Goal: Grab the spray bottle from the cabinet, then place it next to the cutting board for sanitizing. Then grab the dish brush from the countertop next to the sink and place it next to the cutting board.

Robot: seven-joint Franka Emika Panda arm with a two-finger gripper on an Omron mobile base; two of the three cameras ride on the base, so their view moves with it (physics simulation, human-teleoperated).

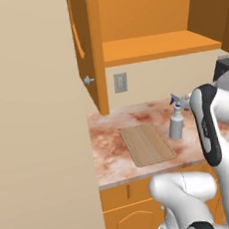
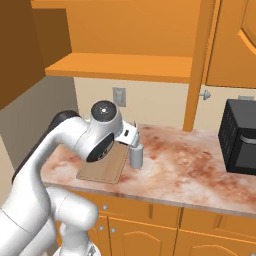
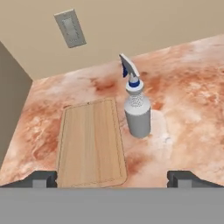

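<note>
Pincer (image 3: 112, 177) spread fully wide in the hand view, empty; fingertips (image 3: 43, 178) sit far apart at the bottom edge. Spray bottle (image 3: 137, 109) stands upright on the countertop (image 3: 183, 87), just beside the cutting board (image 3: 90, 144) on its long side, apart from the pincer. Nozzle white and blue, tilted. Wall outlet (image 3: 70, 28) on the beige wall behind the board. Board's near corners run close to the fingertips.

Left base view: spray bottle (image 1: 176, 120) upright just beside the cutting board (image 1: 147, 143), not on it. White arm (image 1: 208, 126) covers the counter past the bottle; pincer itself hidden behind the arm here. Cabinet (image 1: 142, 28) above the board stands open, shelf bare as far as visible, top cut off. Door knob (image 1: 88, 80) on the door edge. Outlet (image 1: 120, 82) behind the board. A big beige wall panel (image 1: 34, 120) blocks everything at the left of the view. Countertop (image 1: 109, 137) marbled pink over orange cupboards.

Right base view: spray bottle (image 2: 136, 152) partly hidden by the wrist, just beside the cutting board (image 2: 102, 167), itself half covered by the arm. Dark appliance (image 2: 240, 137) well apart from the board, cut off at the edge. Cabinet shelf (image 2: 120, 67) above the board.
</note>
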